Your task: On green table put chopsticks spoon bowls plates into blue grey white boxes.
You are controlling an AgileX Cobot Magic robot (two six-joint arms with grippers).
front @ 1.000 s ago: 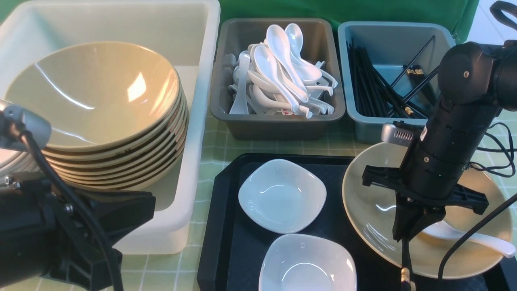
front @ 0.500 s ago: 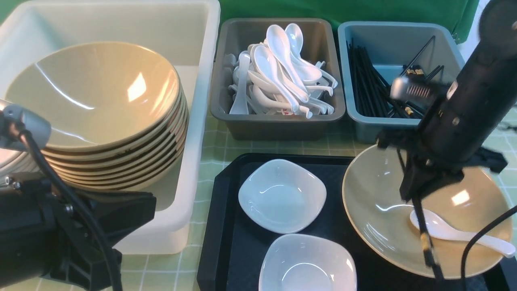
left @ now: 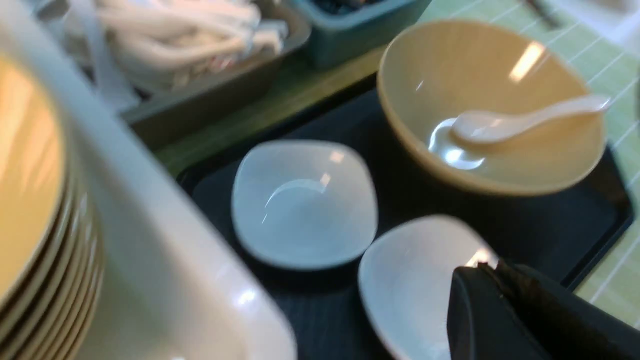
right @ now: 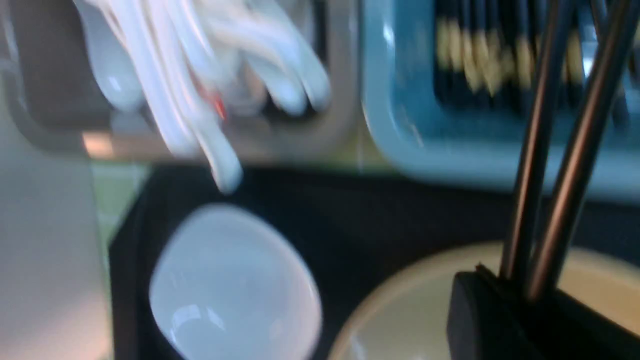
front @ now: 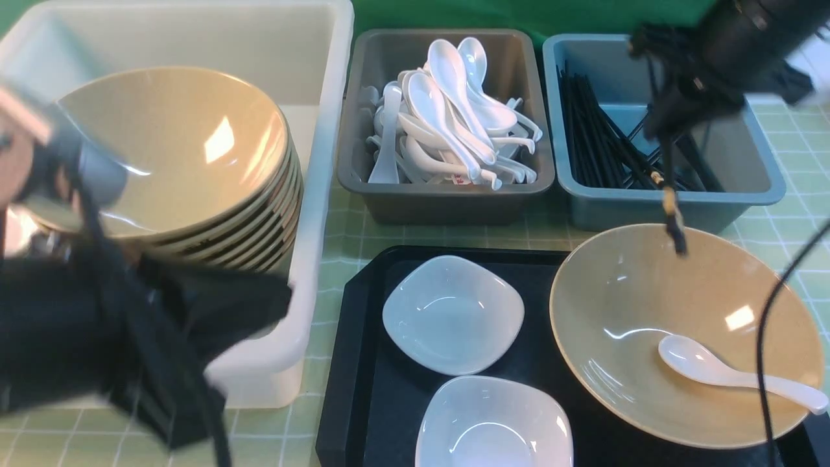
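My right gripper [right: 505, 280] is shut on two black chopsticks [right: 565, 150]. In the front view it [front: 658, 126] is high over the blue box [front: 648, 201], and the chopsticks [front: 671, 207] hang down past the box's front rim. Under them a tan bowl [front: 681, 292] sits on the tray with a white spoon [front: 713, 370] in it. Two white plates [front: 454, 314] [front: 493, 421] lie beside it. My left gripper [left: 492, 267] is shut and empty over the front edge of the white box. A blurred left arm [front: 162, 324] is in front of the white box [front: 324, 130].
The white box holds a stack of tan bowls [front: 175, 149]. The grey box [front: 447, 194] is full of white spoons, and the blue box holds several chopsticks. The plates and bowl rest on a black tray [front: 363, 337] on the green table [front: 343, 227].
My right gripper has risen out of the tan bowl with the chopsticks and moved back over the blue box. The left arm has started moving and is blurred.
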